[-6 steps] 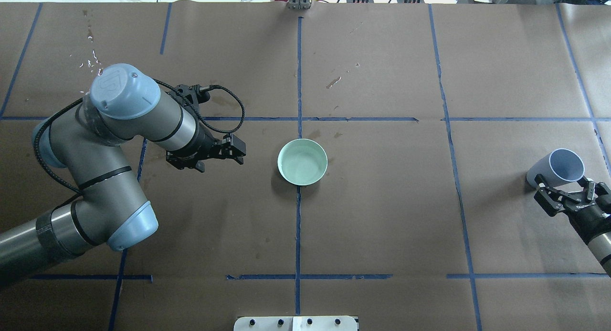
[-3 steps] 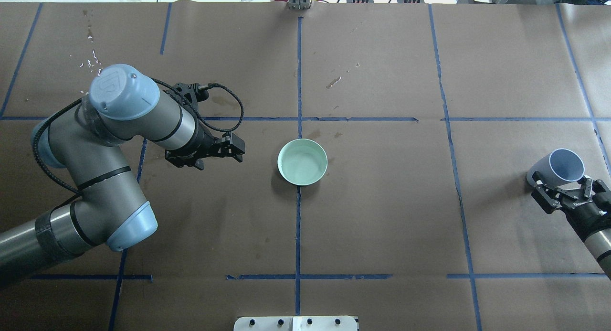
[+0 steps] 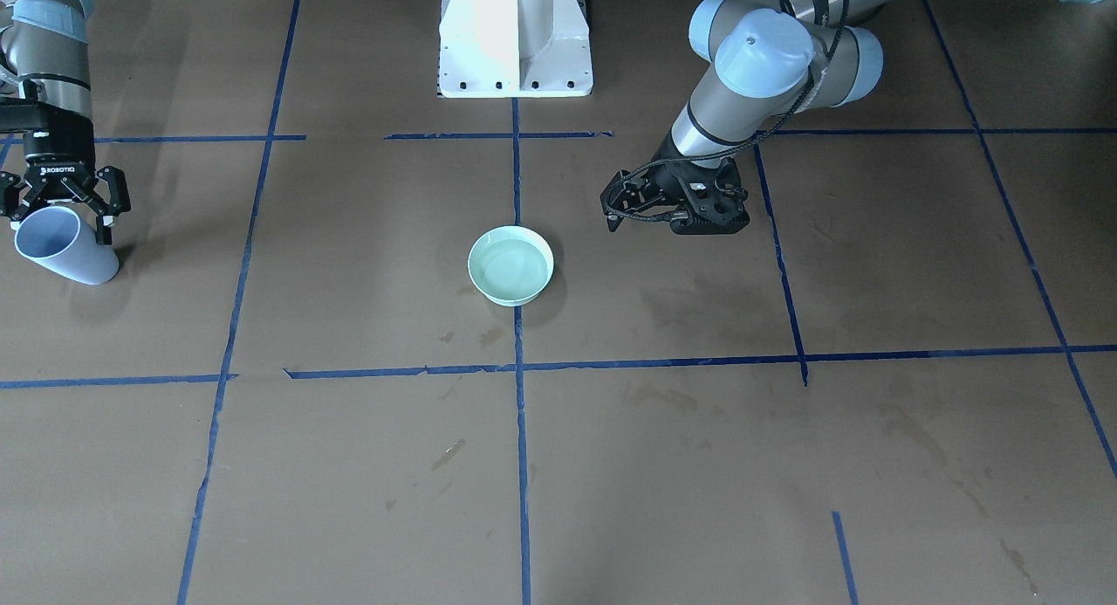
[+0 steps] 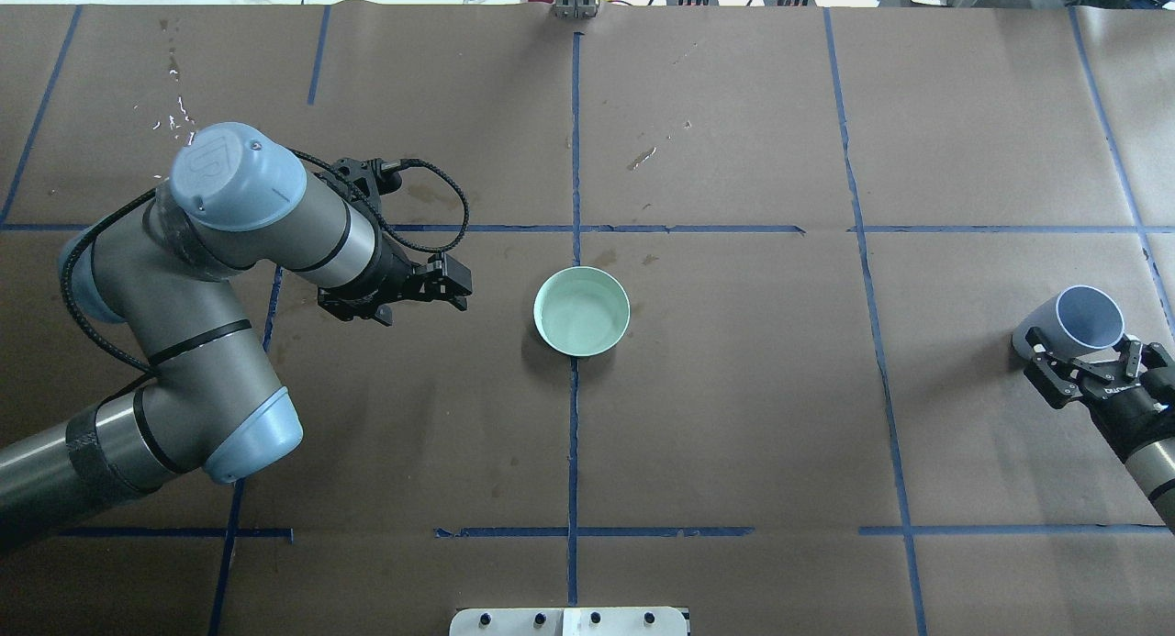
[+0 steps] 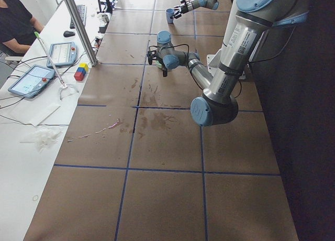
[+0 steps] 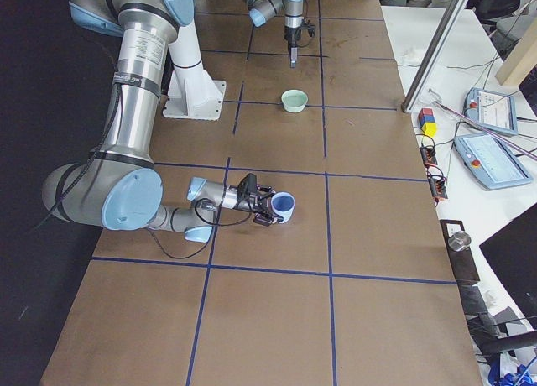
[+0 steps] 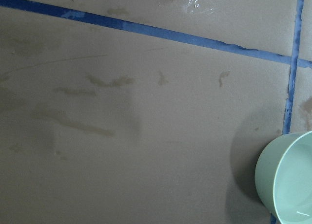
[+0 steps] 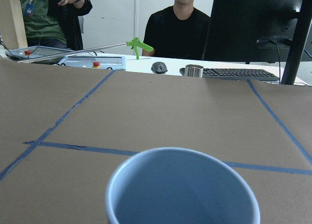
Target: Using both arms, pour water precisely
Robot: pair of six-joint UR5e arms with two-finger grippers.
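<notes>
A mint-green bowl (image 4: 582,311) sits at the table's centre. Its rim shows at the lower right of the left wrist view (image 7: 265,170). My left gripper (image 4: 456,285) hovers a short way to the bowl's left, pointing almost straight down, open and empty. A light-blue cup (image 4: 1083,319) stands upright at the far right. My right gripper (image 4: 1088,362) reaches in level, with its open fingers flanking the cup's upper part. The cup's rim (image 8: 181,185) fills the bottom of the right wrist view, and it looks empty.
Brown paper with blue tape lines covers the table, with wet stains and droplets (image 4: 174,113) at the far left. The white pedestal base (image 3: 515,37) stands on the near side of the bowl. A desk with tablets (image 5: 31,78), coloured blocks (image 5: 80,72) and seated people (image 8: 178,24) borders the far side.
My left gripper has drifted slightly back from the bowl. My right gripper has shifted a little at the cup. The bowl and cup have stayed put.
</notes>
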